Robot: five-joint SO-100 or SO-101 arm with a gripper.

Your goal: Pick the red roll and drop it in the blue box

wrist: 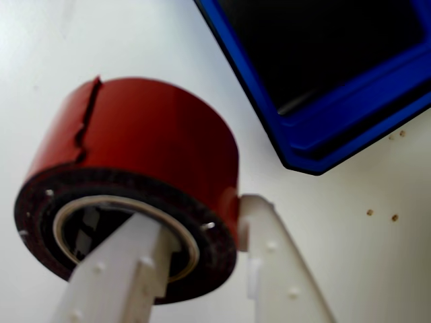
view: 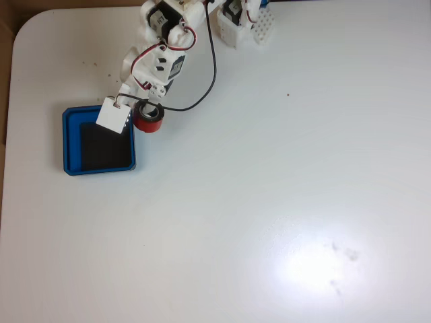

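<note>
Gripper [wrist: 222, 269] clamped on red roll [wrist: 145, 158]: one finger through core hole, other pressing outer wall, thin grip.

Fixed view: roll [view: 149, 119] just beside blue box [view: 73, 168], at its upper right corner, not over floor; probably lifted, height unclear.

Risk: release here drops roll on table or rim; roll may tilt off inner finger.

Wrist view alone shows torn tape edge.

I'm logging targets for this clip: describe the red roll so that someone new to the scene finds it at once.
In the fixed view, look at the white table's upper left, where the blue box sits. Just off the box's upper right corner is the red roll, with the end effector gripping its wall, one finger through its hole. It is the only red, ring-shaped thing there, far smaller than the box.
</note>
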